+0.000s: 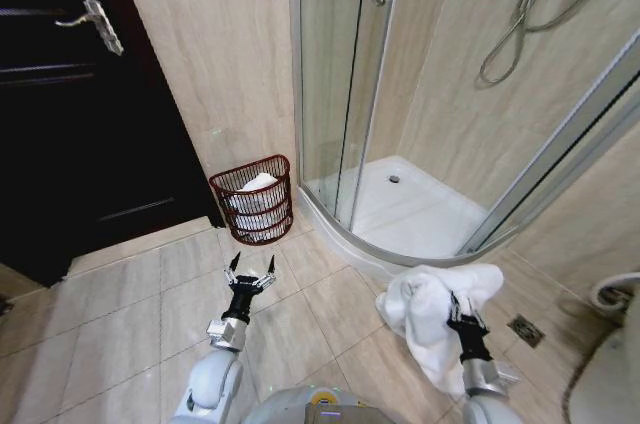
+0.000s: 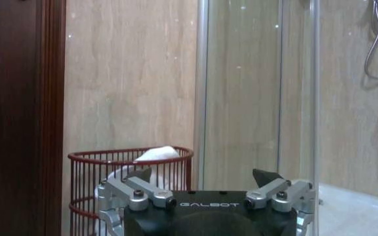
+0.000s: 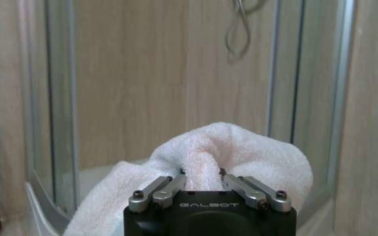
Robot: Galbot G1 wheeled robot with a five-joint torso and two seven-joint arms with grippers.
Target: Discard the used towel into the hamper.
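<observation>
A white towel hangs bunched above the tiled floor at the lower right, with my right gripper shut on its upper folds; the right wrist view shows the towel pinched between the fingers. The dark red wire hamper stands against the wall beside the shower, with white cloth inside it. My left gripper is open and holds nothing, hovering over the floor just in front of the hamper. The left wrist view faces the basket, and white cloth pokes over its rim.
A glass shower enclosure with a raised white tray fills the right back. A dark wooden door is at the left. A floor drain and a white fixture's edge sit at the far right.
</observation>
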